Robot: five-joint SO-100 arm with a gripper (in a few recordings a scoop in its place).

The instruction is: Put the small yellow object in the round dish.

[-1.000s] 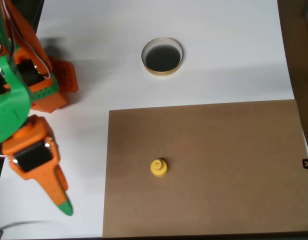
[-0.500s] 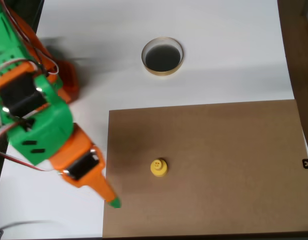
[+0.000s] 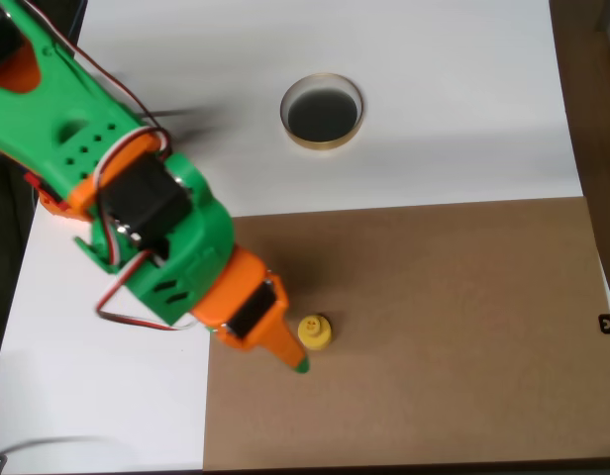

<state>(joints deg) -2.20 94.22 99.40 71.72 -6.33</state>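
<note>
Small yellow object [image 3: 314,332]: one of it, seen from above in the overhead view, standing upright on a brown board [image 3: 434,336] with its narrower knob facing the camera, so its long axis runs straight up from the board. It looks like smooth bright plastic, round in outline. One round dish [image 3: 322,110] sits well apart from it on the white counter [image 3: 186,59] beyond the board's far edge; the dish is circular and shallow, with a pale tan rim and a dark inside. The board is flat, matte and rectangular, like cardboard. One arm of green and orange plastic reaches in from the left, and its hand [image 3: 290,354] ends in an orange finger with a green tip just beside the yellow piece, at its lower left. I cannot tell how wide the hand stands.
</note>
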